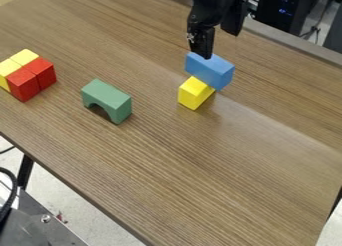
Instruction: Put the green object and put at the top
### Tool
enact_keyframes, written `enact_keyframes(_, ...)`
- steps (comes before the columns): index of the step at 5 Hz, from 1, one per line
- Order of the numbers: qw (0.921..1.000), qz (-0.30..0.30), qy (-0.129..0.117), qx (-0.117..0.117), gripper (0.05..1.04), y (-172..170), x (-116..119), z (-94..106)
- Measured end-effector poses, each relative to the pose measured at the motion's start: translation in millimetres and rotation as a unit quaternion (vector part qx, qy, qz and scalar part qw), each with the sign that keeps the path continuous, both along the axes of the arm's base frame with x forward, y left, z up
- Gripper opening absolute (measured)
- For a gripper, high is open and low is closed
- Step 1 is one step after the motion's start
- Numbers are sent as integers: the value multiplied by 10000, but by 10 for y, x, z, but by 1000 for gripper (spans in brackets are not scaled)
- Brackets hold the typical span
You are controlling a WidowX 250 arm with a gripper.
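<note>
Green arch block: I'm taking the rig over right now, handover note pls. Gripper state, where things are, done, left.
Gripper: open, over the blue block, away from the green arch.
Green arch: on the table, opening down, between the red blocks and the blue/yellow pair.
Blue looks to rest on the single yellow block; exact contact can't be told.
Done: no placement of green at the top.
Left: grasp green, put it at the top. Probably worth confirming whether that means the stack or the table's far end.

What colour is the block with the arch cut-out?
The arched block is plain green; the camera view shows it well.
</note>
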State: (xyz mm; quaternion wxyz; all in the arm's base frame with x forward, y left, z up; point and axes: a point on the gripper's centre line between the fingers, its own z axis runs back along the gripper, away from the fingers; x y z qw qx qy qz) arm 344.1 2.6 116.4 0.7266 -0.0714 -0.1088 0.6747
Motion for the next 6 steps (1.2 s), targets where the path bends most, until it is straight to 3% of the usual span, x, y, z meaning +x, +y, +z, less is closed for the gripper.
enact_keyframes(1, 9998, -10, 199, 10, 999, -3, -34, -126)
enact_keyframes(3, 9997, 84, 222, 33, 999, 72, -123, -234)
enact_keyframes(4, 9995, 318, 16, -30, 999, 216, -185, -134)
enact_keyframes(5, 9987, 491, -90, 110, 999, 361, -318, -54)
enact_keyframes(6, 9974, 719, -57, 78, 999, 478, -458, -67)
